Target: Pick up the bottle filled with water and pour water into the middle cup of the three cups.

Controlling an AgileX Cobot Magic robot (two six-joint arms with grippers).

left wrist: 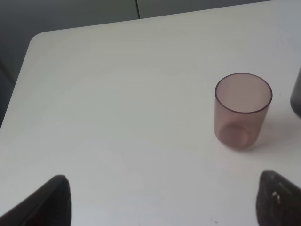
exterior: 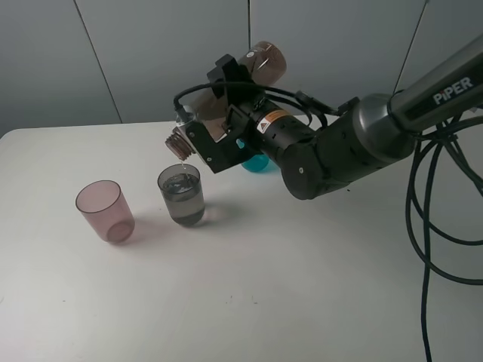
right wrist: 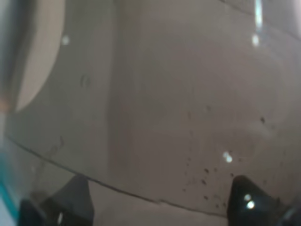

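Note:
My right gripper [exterior: 220,105] is shut on the smoky brown bottle [exterior: 266,64], which lies tipped with its base up and back. Its threaded neck [exterior: 179,142] points down, just above the rim of the middle cup [exterior: 181,194]. This grey cup holds water nearly to the top. The pink cup [exterior: 106,210] stands to its left, and the teal cup [exterior: 255,161] shows partly behind the right wrist. In the right wrist view the bottle [right wrist: 178,94] fills the picture between the fingertips [right wrist: 249,200]. My left gripper [left wrist: 164,207] is open over bare table, near the pink cup [left wrist: 242,110].
The white table [exterior: 249,286] ends at a rounded far-left corner [left wrist: 37,40] before a grey wall. Black cables [exterior: 434,226] hang from the right arm at the table's right side. The grey cup's edge [left wrist: 296,96] shows at the side of the left wrist view.

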